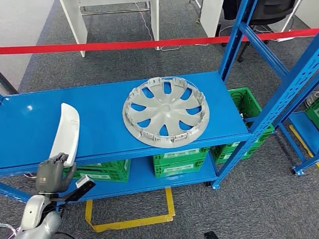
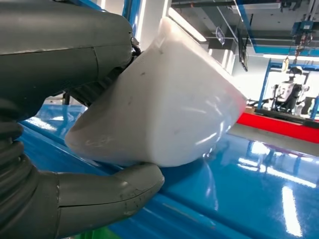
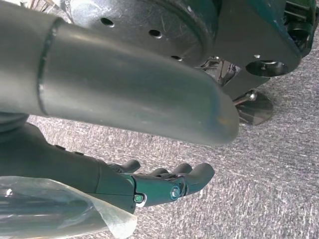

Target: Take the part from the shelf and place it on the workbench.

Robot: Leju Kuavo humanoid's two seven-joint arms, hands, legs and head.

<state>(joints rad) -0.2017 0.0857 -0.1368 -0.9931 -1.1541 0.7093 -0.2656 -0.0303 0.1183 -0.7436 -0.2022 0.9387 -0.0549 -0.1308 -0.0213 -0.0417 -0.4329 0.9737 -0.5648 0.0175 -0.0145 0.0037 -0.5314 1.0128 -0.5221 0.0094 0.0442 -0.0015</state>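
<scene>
The left hand (image 1: 53,172) grips the near end of the white curved part (image 1: 67,132) at the front edge of the blue shelf (image 1: 101,107); the fingers hide that end, and whether its far end touches the shelf cannot be told. A silver wheel cover (image 1: 165,112) lies flat further right on the shelf. Green crates (image 1: 180,159) below are partly hidden by the shelf board. The right hand (image 3: 150,184) hangs over grey carpet, fingers loosely spread, holding nothing
</scene>
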